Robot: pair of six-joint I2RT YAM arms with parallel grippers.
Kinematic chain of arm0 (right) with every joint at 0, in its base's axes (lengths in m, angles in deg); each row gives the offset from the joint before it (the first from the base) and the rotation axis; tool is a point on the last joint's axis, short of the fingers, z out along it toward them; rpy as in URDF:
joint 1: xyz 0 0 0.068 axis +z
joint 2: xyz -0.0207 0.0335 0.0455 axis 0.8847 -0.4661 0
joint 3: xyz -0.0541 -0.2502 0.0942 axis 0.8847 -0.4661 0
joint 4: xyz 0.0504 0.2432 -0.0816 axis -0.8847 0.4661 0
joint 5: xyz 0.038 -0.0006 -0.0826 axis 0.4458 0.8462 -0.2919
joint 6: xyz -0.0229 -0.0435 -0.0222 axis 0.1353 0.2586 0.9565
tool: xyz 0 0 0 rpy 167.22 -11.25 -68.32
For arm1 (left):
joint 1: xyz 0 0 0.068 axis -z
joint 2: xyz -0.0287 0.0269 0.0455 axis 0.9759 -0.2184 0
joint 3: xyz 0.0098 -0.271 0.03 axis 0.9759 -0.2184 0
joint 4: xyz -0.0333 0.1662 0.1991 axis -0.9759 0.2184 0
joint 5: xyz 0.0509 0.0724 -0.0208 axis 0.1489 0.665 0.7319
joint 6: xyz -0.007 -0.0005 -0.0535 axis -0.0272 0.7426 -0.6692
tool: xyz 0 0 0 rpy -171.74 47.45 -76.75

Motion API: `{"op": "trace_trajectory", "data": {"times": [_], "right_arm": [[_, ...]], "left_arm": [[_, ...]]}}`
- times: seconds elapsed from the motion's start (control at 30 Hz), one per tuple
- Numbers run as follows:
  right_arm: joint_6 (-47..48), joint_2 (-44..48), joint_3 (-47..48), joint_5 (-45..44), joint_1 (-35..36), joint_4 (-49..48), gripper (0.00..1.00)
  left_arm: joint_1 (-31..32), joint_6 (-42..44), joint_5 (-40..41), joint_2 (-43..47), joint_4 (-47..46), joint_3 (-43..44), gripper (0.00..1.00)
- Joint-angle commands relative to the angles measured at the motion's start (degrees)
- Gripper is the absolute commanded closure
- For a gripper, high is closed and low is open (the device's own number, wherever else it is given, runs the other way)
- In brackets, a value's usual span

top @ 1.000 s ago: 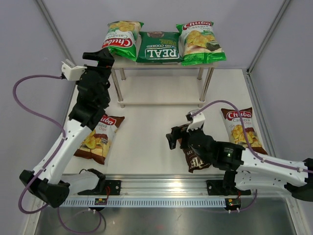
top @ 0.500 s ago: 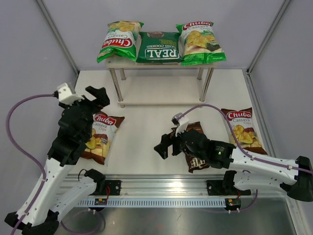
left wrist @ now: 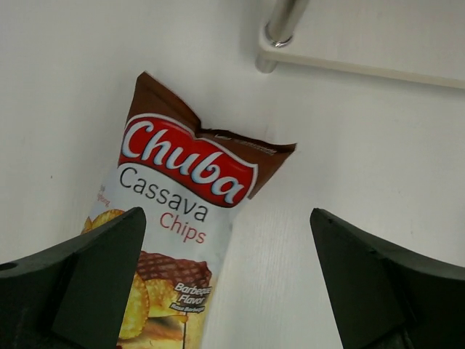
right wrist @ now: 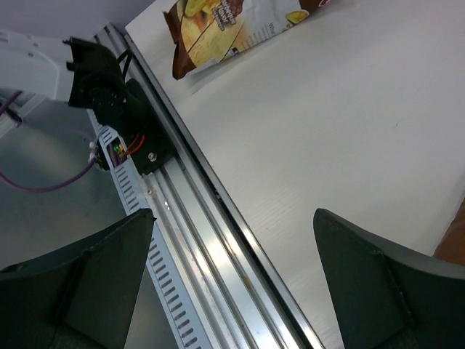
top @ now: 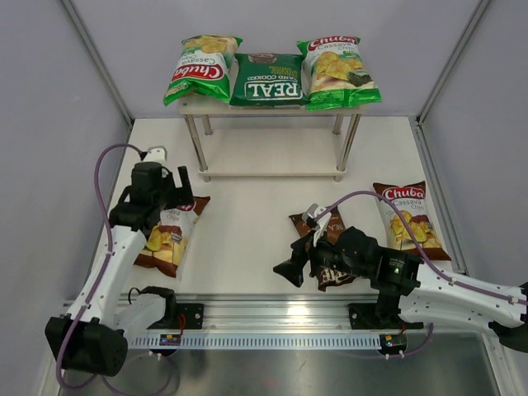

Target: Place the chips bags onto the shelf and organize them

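My left gripper (left wrist: 228, 243) hangs wide open and empty above the brown-and-white Chuba bag (left wrist: 174, 193) lying on the table (top: 247, 223), probably lined up for the lower board of the shelf (top: 272, 155); my right gripper (right wrist: 232, 240) gapes empty too.

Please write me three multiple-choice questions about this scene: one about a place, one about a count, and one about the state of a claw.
1. Where does the REAL bag lie?
A. on the table
B. on the shelf, middle of the top board
C. on the lower board

2. How many bags lie on the table?
A. two
B. three
C. four

3. How is the left claw?
A. shut on a bag
B. out of view
C. open and empty

Key:
1 B, the top view shows it in the centre of the top board.
2 B, the left brown Chuba bag, the right brown Chuba bag and the Kettle bag.
3 C, its fingers stand apart over the left brown Chuba bag.
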Motion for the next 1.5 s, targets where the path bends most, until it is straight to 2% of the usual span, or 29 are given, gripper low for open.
{"op": "trace_trajectory", "data": {"times": [0.0, 0.07, 0.1, 0.17, 0.27, 0.4, 0.47, 0.6, 0.8, 0.93, 0.97, 1.1, 1.27, 1.37, 1.47], "right_arm": [[6.7, 0.8, 0.5, 6.9, -0.3, -0.2, 0.01], [9.0, 1.7, 0.4, 10.7, -0.3, 1.1, 0.01], [9.4, 2.2, -0.3, 11.8, -0.2, 1.1, 0.01], [9.7, 3.6, -1.2, 14.8, -0.2, 0.3, 0.01], [10.1, 4.7, -3.2, 22.8, -0.2, -2.6, 0.01], [10.9, 3.2, -4.1, 32.1, -0.2, -4.0, 0.01], [11.4, 1.5, -3.9, 36.3, -0.2, -4.4, 0.01], [12.5, -0.5, -3.8, 38.1, 1.2, -4.1, 0.01], [15.1, -1.5, -3.1, 35.8, 7.5, -2.9, 0.01], [15.3, -2.0, -2.8, 33.2, 7.8, -2.2, 0.02], [15.3, -2.0, -2.8, 33.1, 7.8, -1.8, 0.02], [15.3, -1.1, -3.0, 31.3, 7.9, -1.4, 0.04], [15.1, 0.7, -3.0, 28.0, 7.9, -1.5, 0.03], [13.8, 1.8, -3.3, 21.0, 8.0, -2.1, 0.0], [10.9, 2.7, -3.6, 12.7, 7.9, -3.6, 0.01]], "left_arm": [[-9.2, 5.0, -18.4, -5.7, -2.5, -0.7, 0.01], [-16.7, 6.0, -23.7, -9.1, -4.7, -0.5, 0.01], [-18.9, 6.3, -27.7, -12.1, -5.2, -0.3, 0.01], [-24.5, 5.4, -30.0, -15.3, -7.8, 0.4, 0.03], [-30.4, 3.2, -36.1, -19.5, -15.8, -2.0, 0.01], [-32.2, 8.2, -36.0, -26.5, -15.1, 0.7, 0.01], [-34.1, 10.2, -39.2, -32.3, -14.8, 0.8, 0.01], [-36.8, 12.6, -53.6, -41.1, -12.2, 3.6, 0.01], [-37.0, 13.3, -57.3, -44.9, -10.9, 4.2, 0.03], [-37.1, 12.8, -60.9, -47.1, -9.6, 4.7, 0.18], [-37.0, 12.6, -61.3, -47.1, -9.7, 4.5, 0.34], [-37.0, 10.9, -61.4, -45.0, -11.1, 3.6, 0.65], [-37.0, 7.0, -58.2, -37.5, -14.0, 2.4, 0.8], [-36.6, 3.9, -54.1, -30.5, -16.4, 1.7, 1.0], [-36.6, 0.3, -48.4, -24.1, -18.0, 0.8, 1.0]]}}
